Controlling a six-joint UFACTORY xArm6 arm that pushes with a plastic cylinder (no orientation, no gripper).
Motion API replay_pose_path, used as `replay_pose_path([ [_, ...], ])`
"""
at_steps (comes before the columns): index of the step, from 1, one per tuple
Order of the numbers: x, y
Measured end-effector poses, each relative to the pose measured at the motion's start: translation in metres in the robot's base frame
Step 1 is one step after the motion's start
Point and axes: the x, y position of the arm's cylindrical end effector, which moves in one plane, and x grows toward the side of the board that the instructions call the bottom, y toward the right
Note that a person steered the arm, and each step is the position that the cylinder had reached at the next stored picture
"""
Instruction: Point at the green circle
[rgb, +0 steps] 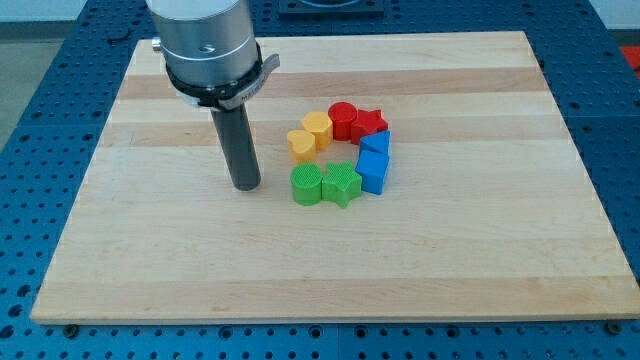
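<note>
the arm carries no hand or jaws, only a straight dark rod hanging from a grey cylindrical mount, so nothing is grasped or clenched; the rod's lower end, the robot's "my tip" (245, 186), rests on the wooden board (480, 260) toward the view's left of a ring of small blocks. the green circle (307, 186), a short round block, sits at the ring's lower left, and the tip stands just beside it on the view's left, with a narrow strip of bare wood showing between them, so they look apart rather than touching. right against the green circle on its right is a green star (341, 183). continuing around the ring, a blue block (373, 171) stands next to the star, with a second blue block (376, 142) just above it. at the view's top of the ring are a red star (368, 122) and a red circle (343, 118), side by side. on the ring's upper left are a yellow block (318, 128) and a yellow heart (301, 143), close together. the ring surrounds a small patch of bare board.
</note>
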Motion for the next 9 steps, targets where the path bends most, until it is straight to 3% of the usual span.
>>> replay_pose_path([
  [3, -0.023, 0.007],
  [9, -0.020, 0.032],
])
